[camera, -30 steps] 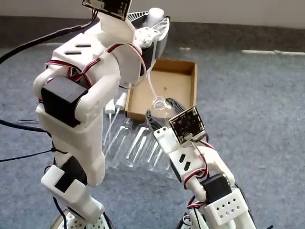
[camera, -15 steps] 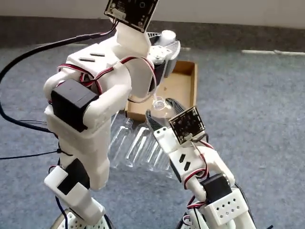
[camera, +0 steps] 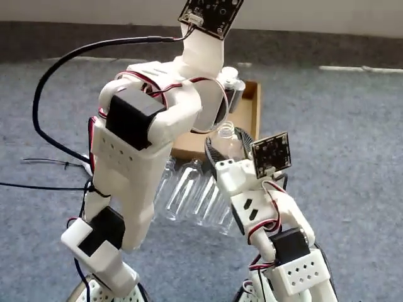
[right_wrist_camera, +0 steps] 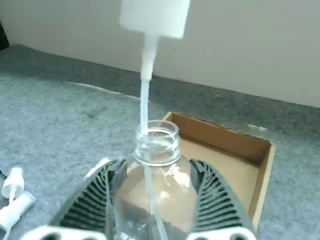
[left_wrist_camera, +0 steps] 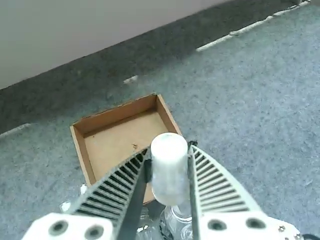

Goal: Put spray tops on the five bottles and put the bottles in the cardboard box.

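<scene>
- Clear plastic bottles (camera: pixel 189 192) are laid side by side on the grey carpeted worktop (camera: pixel 340 126).
- A white cylindrical spray top (left_wrist_camera: pixel 169 175) is clamped in the left gripper (left_wrist_camera: pixel 169 154); its thin tube is dipped into an open neck.
- That round clear bottle (right_wrist_camera: pixel 155 195) is gripped upright by the right gripper (right_wrist_camera: pixel 157 167), near the shallow cardboard box (right_wrist_camera: pixel 225 134).

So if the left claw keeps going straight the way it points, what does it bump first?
Probably the bottle held by the right gripper. The left gripper points slantwise forward over its open neck, and the tube of its spray top is already inside.
</scene>
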Motion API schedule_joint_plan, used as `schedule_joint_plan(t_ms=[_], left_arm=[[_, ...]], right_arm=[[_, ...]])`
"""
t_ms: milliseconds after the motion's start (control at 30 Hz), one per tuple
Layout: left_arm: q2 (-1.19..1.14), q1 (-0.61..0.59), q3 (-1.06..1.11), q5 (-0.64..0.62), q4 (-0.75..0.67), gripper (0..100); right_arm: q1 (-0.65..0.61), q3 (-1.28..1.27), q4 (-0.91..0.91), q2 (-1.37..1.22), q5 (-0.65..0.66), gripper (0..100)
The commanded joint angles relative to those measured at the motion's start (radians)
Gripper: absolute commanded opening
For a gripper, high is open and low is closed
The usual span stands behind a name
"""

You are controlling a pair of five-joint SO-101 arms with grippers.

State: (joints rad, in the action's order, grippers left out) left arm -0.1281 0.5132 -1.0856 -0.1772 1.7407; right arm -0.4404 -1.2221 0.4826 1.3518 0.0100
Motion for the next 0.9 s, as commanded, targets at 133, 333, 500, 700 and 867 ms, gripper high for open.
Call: schedule_joint_plan(t_ms=[133, 333, 500, 700, 867], left_arm=[[0.005, 0.041, 0.125, -0.005, -0.015, 9], [0.054, 0.036, 0.337, -0.005, -0.144, 16], [0.162, 0.022, 0.363, 0.068, -0.172, 21], [0.285, -0.087, 0.363, 0.117, -0.167, 23], [0.349, -0.223, 0.367, 0.183, -0.132, 22]], right_arm=[[0.025, 0.05, -0.027, 0.018, -0.023, 0.4], [0.027, 0.07, -0.024, 0.018, -0.023, 0.4], [0.027, 0.065, -0.024, 0.018, -0.023, 0.4], [0.027, 0.064, -0.024, 0.018, -0.017, 0.4], [0.068, 0.073, -0.036, 0.008, -0.015, 0.4]])
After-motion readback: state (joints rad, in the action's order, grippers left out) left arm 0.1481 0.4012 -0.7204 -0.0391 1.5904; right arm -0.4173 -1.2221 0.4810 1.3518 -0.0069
